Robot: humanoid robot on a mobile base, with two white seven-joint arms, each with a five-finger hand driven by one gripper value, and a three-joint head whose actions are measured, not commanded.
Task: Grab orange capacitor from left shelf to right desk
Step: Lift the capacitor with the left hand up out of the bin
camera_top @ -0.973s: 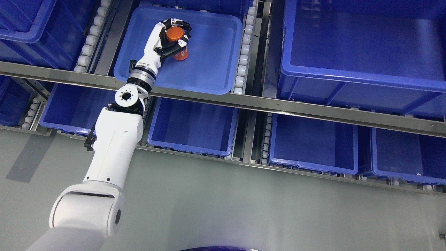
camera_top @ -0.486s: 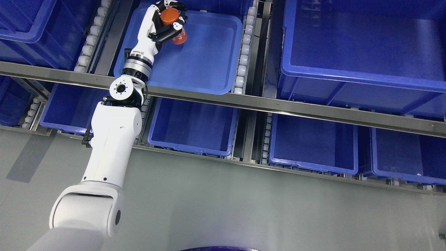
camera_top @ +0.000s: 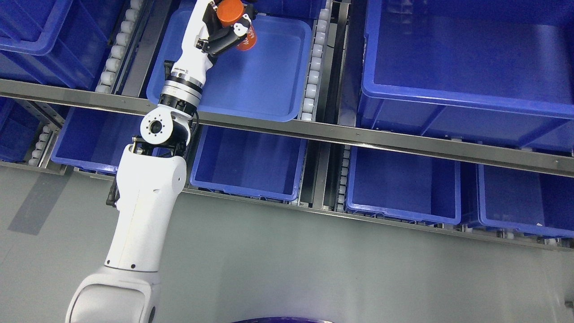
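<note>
While the head view offers the only angle, it shows the pick done and the carry not yet made. The left hand, at about eleven o'clock in the picture near its top edge, has its fingers curled tight around the orange capacitor, which hangs tilted in that grasp above the shallow blue tray and looks clear of the tray floor. The right arm does not show. No desk appears anywhere in this view, so by my reading the whole transfer to the right, and the set-down, are left to do.

As for make and shape: the capacitor is a short, smooth cylinder with a flat round end and white lettering on its side, too small to read. The tray is glossy moulded plastic with rounded corners and a low rim. It sits between rows of white rollers on a shelf crossed by a brushed metal rail. Deeper blue bins of the same plastic lie from one o'clock round to five. The arm wears smooth white shells; its fingers are black and white.
</note>
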